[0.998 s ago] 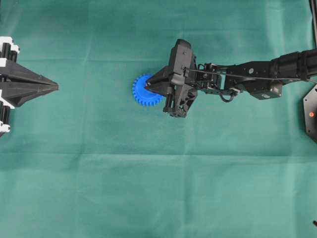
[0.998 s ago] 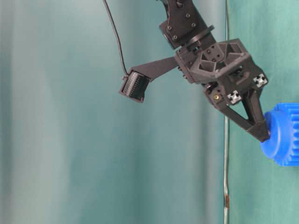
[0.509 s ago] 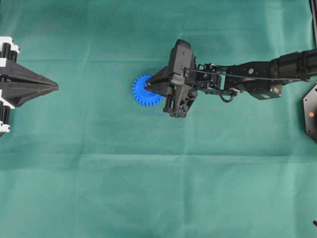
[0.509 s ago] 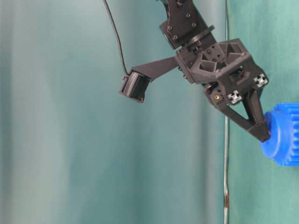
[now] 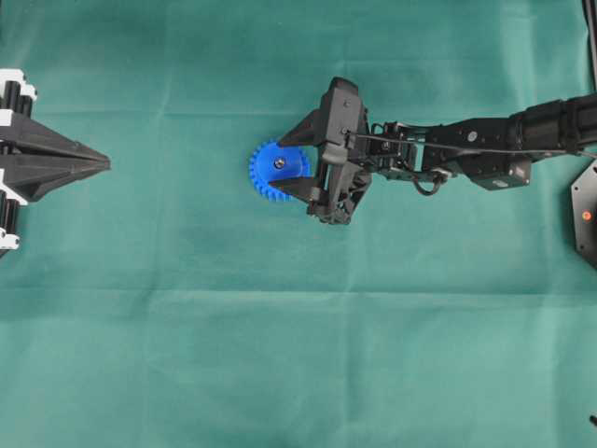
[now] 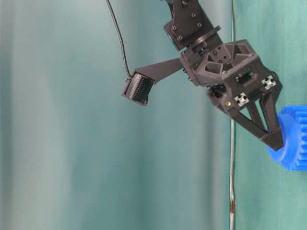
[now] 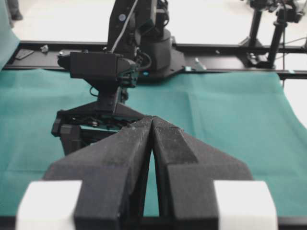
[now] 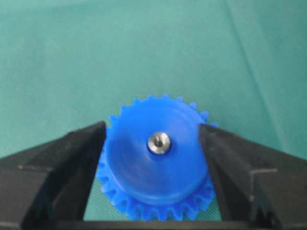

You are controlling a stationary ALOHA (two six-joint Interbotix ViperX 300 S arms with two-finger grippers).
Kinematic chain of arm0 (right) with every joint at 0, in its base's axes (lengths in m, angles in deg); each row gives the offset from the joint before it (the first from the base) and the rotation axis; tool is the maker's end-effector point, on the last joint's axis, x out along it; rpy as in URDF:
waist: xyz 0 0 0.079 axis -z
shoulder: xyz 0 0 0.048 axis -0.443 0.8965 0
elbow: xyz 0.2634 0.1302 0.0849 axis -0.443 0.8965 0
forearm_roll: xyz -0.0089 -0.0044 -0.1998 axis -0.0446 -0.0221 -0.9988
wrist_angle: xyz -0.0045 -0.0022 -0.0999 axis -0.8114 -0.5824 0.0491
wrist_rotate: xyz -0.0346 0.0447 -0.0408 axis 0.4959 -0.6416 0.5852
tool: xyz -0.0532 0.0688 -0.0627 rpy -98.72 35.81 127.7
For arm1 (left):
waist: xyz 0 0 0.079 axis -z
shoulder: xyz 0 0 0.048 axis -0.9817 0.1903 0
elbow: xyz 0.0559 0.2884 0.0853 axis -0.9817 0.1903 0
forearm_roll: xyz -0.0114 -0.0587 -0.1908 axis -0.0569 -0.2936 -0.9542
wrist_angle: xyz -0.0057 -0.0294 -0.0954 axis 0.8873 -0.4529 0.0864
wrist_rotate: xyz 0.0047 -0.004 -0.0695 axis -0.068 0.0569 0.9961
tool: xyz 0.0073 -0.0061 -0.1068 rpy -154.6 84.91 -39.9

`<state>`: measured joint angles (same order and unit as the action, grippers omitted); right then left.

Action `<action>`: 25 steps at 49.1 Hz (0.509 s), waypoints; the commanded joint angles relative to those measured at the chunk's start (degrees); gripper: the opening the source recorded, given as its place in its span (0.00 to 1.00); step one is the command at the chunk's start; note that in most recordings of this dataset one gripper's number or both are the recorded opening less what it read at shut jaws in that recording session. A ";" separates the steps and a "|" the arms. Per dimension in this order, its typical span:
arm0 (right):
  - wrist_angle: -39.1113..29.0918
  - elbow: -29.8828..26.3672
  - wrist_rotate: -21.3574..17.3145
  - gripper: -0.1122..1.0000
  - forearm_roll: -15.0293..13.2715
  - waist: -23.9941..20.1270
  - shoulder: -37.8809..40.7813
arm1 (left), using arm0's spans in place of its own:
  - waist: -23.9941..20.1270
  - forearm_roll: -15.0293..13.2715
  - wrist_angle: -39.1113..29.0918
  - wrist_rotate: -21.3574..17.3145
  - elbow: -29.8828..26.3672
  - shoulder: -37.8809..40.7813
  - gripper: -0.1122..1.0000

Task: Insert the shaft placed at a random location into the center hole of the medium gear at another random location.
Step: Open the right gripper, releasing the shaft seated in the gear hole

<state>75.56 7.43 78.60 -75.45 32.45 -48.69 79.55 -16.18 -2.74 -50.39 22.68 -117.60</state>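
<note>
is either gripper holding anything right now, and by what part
Nothing is held. The right gripper is open, fingers either side of the medium gear, with the shaft seated in its middle. The left gripper is shut and empty.

We see the blue gear (image 8: 154, 160) lying flat on the green cloth. The silver shaft (image 8: 159, 143) stands in its center hole.

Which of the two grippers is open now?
The right gripper: its jaws stand spread on either side of the blue gear. The left gripper, far off at the table edge, has its fingers together.
</note>
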 commanded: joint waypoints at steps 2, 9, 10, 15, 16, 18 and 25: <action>1.05 -1.23 0.00 0.85 0.09 -0.26 -0.88 | -0.09 0.09 0.09 0.09 -1.23 0.44 0.10; 0.97 -1.32 0.00 0.80 0.09 -0.35 -1.05 | -0.09 0.09 0.00 0.09 -1.23 0.44 0.10; 0.97 -1.23 0.00 0.80 0.09 -0.26 -1.23 | -0.09 0.18 0.09 0.09 -1.23 0.44 0.10; 0.79 -1.14 0.00 0.80 0.09 -0.35 -2.46 | -0.09 0.18 0.09 0.09 -1.23 0.44 0.10; 0.79 -1.05 0.00 0.80 0.09 -0.26 -2.72 | -0.09 0.18 0.00 0.09 -1.23 0.35 0.10; 0.70 -0.97 0.00 0.80 0.09 -0.26 -3.43 | -0.09 0.18 0.09 0.09 -1.23 0.35 0.10; -0.35 -0.62 0.00 0.80 0.09 -0.26 -6.24 | -0.18 0.18 0.09 0.09 -1.23 0.44 0.10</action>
<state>75.64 7.43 78.60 -75.45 32.36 -51.68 79.55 -16.18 -3.00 -50.39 22.68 -117.60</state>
